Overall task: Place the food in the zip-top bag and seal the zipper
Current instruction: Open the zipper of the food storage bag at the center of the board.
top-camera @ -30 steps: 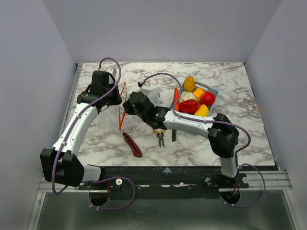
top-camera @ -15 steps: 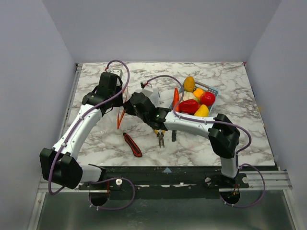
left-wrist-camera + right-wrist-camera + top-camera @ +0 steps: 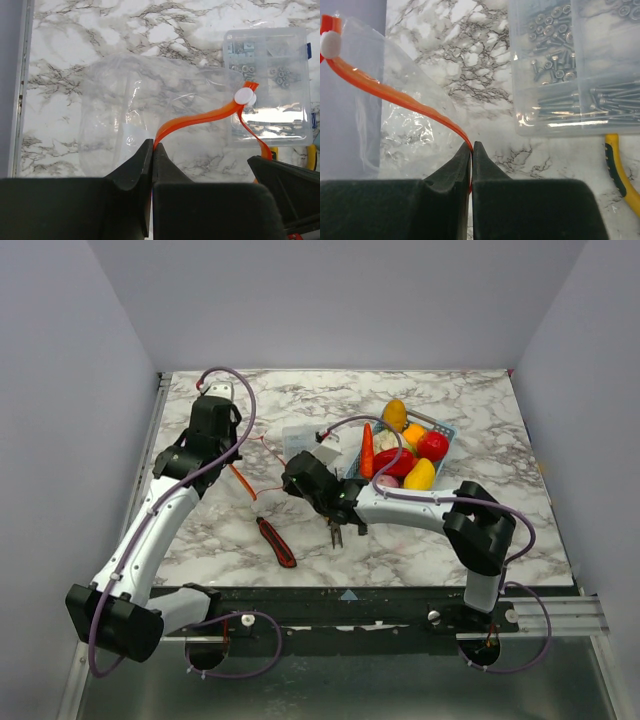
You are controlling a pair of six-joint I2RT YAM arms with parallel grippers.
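Found left tool (image 3: pixel 151 146) clamped shut on the orange zipper (image 3: pixel 200 117) of the clear zip-top bag (image 3: pixel 110 100). Found right tool (image 3: pixel 471 146) pinching the same zipper further along. Noted bag between both tools, near clear compartment box (image 3: pixel 290 140); food (image 3: pixel 395 462) lying in blue basket (image 3: pixel 447 431).

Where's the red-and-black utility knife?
In the top view, the red-and-black utility knife lies near the marble table's front edge, left of the yellow-handled pliers.
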